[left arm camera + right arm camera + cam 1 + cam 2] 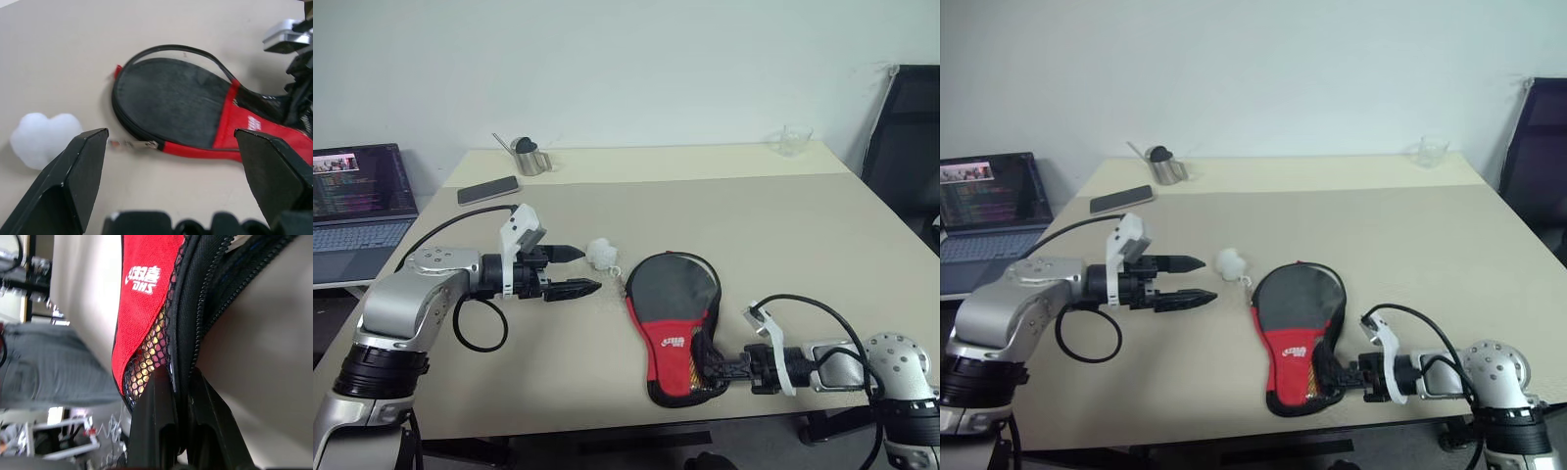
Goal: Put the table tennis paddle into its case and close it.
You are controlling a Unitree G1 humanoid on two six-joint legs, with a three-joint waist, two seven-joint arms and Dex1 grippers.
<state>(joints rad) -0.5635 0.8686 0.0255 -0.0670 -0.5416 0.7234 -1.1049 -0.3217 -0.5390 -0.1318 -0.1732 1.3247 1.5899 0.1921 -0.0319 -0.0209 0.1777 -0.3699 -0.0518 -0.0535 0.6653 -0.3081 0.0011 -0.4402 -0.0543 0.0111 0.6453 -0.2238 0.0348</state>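
A: Step in hand?
B: Closing. Right gripper point(722, 370) pinches the handle end of the case point(672, 323), near edge of the desk point(783, 225); paddle apparently inside.
A: Next move?
B: Left gripper point(576, 270), spread empty, should catch the ball pull point(603, 255).

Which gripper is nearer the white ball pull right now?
Left. The left gripper hangs open just beside the white ball pull; the right gripper is shut on the case at its handle end.

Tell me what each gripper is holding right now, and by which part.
The right gripper is shut on the case, pinching its zipper rim at the narrow handle end. The left gripper is open and holds nothing, near the white ball pull.
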